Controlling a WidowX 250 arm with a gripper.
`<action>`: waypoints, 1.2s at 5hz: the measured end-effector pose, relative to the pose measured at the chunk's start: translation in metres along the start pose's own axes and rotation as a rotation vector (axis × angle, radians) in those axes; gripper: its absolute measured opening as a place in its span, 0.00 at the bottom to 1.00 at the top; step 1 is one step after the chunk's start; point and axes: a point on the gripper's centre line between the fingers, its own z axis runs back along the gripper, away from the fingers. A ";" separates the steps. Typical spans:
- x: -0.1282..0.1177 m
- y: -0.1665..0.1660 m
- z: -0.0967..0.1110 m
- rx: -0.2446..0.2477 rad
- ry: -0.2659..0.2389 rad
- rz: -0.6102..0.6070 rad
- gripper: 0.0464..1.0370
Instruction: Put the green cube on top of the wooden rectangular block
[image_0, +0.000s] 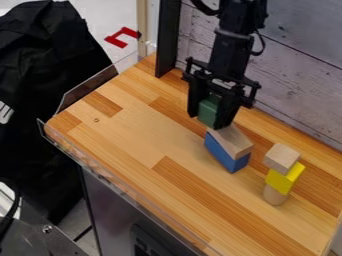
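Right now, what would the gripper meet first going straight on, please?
Most likely the wooden block on the blue block, with the held green cube touching first; any gap is unclear.

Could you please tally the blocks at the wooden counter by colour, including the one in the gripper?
Green cube: 1
Blue block: 1
Yellow block: 1
Plain wood: 3 (rectangular block, cube, rounded block)
Total: 6

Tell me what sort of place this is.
Probably a robotics lab or test area: a black robot arm's gripper holds a green cube over a wooden butcher-block tabletop, near stacked toy blocks.
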 end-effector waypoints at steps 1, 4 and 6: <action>0.004 -0.013 -0.001 0.008 -0.024 -0.042 0.55; 0.018 -0.024 -0.006 0.010 -0.036 -0.090 0.55; 0.016 -0.019 -0.009 -0.005 -0.013 -0.059 0.55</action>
